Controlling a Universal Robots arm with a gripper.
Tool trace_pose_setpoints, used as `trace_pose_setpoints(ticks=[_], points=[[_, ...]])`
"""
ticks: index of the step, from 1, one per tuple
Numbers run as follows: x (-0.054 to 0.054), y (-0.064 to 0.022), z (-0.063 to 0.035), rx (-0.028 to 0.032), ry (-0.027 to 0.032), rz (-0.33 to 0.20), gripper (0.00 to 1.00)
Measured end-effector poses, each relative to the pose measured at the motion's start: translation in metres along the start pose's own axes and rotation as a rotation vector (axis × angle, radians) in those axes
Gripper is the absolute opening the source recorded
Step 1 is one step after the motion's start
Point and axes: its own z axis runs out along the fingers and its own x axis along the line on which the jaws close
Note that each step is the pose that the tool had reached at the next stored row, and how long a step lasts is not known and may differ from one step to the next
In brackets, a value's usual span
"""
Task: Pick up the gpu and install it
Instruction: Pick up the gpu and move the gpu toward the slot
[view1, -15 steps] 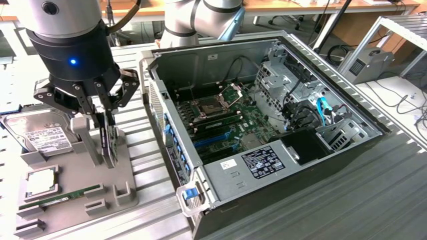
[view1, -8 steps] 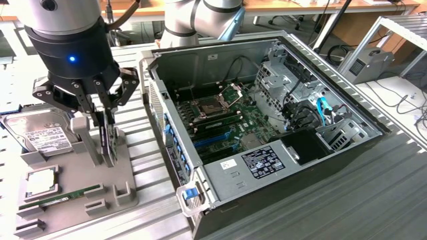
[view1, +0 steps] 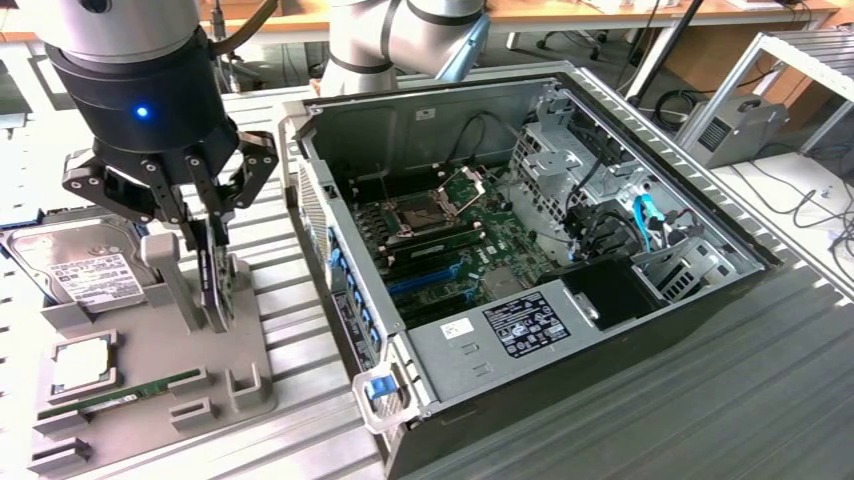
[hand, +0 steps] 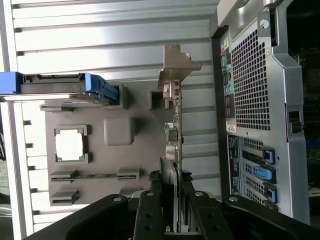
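Silver and black robot arm (view1: 127, 40) ending in a black linkage gripper (view1: 214, 288).
The wrist is a brushed silver cylinder above a matte black collar (view1: 140, 105) with a small glowing blue light (view1: 142, 111). A black cable (view1: 247, 25) trails behind. Jointed black gripper bars carry round silver screws (hand: 116, 199).

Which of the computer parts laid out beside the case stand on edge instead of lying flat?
The gpu, standing upright on its edge in the gripper; the hard drive and RAM stick also stand on edge, and only the processor lies flat.

Exterior looks down; close wrist view shares grey fixture (view1: 147, 335).
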Motion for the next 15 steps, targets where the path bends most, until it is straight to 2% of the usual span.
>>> trace_pose_setpoints(ticks=[15], points=[[-0.0002,0.0003,-0.0074,0.0,0.0,0.0,0.26]])
